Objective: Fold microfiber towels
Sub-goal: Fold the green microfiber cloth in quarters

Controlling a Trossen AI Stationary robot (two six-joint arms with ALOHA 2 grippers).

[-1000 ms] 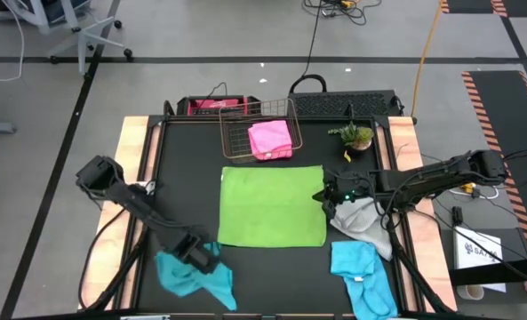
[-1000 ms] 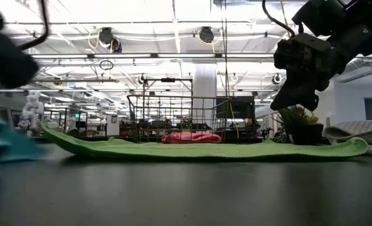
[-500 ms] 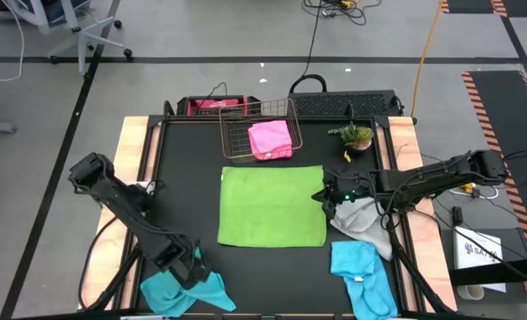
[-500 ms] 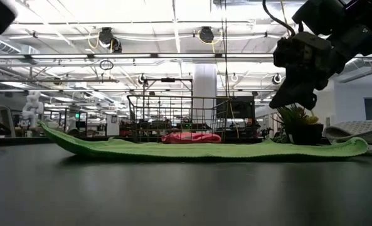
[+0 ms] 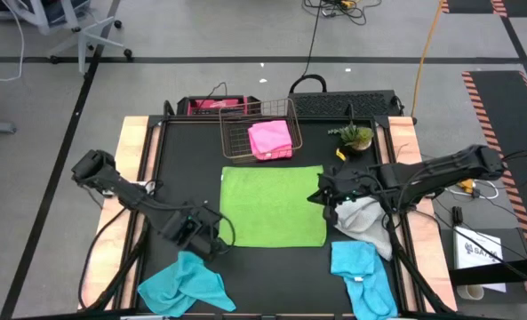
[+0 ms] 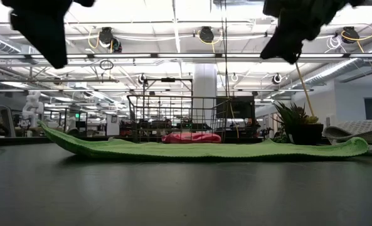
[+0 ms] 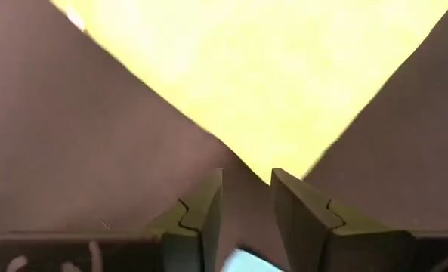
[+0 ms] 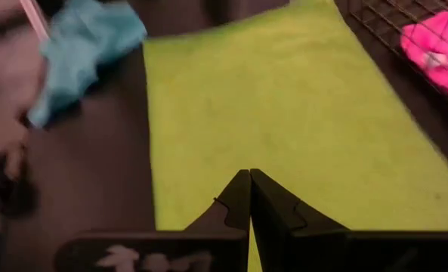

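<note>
Two turquoise towels sit nearest, one crumpled [image 5: 185,284] off the lime green towel's [image 5: 273,205] near-left corner, one [image 5: 361,276] off its near-right. Left end effector [image 5: 203,233] hangs at green's near-left corner, fingers partly apart, holding nothing. Right end effector [image 5: 324,191] hovers at green's right edge, pinched closed, empty, with the grey towel [image 5: 366,220] right beside it. Pink towel [image 5: 270,140] lies in the wire basket [image 5: 236,142] just past green's far edge.

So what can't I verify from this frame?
- Light grey microfiber towel: high view, partly under the right arm.
- Left turquoise towel: missing from the low view.
- Left tool: wrist view blurred; the lime green towel shows no detail.
- Pink towel: low view, behind basket wires.
</note>
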